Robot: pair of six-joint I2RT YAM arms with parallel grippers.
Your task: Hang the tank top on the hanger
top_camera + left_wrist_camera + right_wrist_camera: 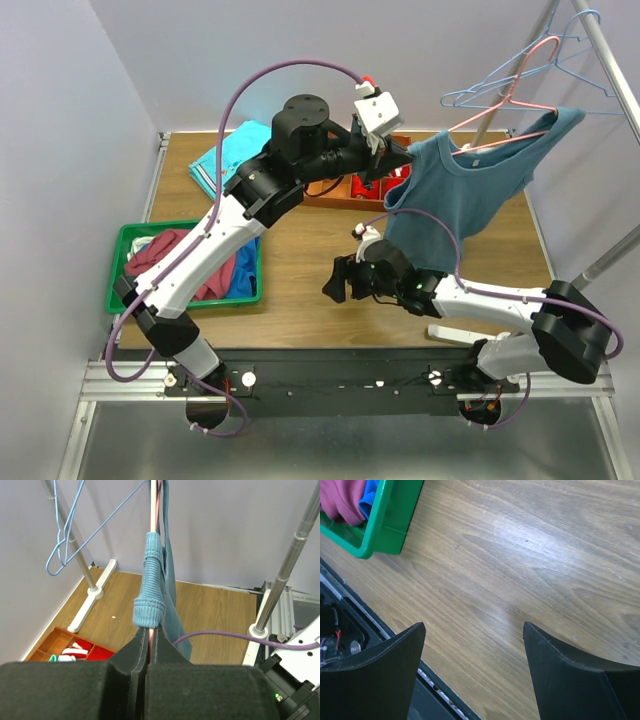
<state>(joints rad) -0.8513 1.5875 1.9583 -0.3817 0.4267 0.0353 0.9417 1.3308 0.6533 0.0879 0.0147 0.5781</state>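
Inventory, from your side of the table (300, 240) outward:

1. Right gripper (472, 630): your nearest item. It sits low over the bare wood toward the near edge with its fingers spread wide apart, holding nothing.
2. Green basket (115, 270): near-left on the table. You have a maroon shirt (160, 250) and some bright blue cloth heaped inside.
3. Left gripper (150, 640): raised above mid-table, reaching right. Its fingers are pressed together, pinching the near end of the hanger (152, 505), whose pink wire runs straight out from between your pads.
4. Orange tray (340, 190): on the table under the left wrist. It is divided into compartments, and the red and white contents are too small to identify.
5. Turquoise shirt (230, 150): lying flat at the back-left of the table.
6. Tank top (470, 190): steel blue, up in the air on the pink hanger. One strap is bunched around the wire just ahead of your left fingertips. The other shoulder is draped over the far end. The body hangs down over the right half of the table, clear of the wood.
7. Rack pole (610, 60): far right. The pink hanger's hook reaches up toward it, but you cannot tell whether it is hooked on.
8. Light blue hanger (65, 555): an empty wire frame beside the pink one, farthest from you.
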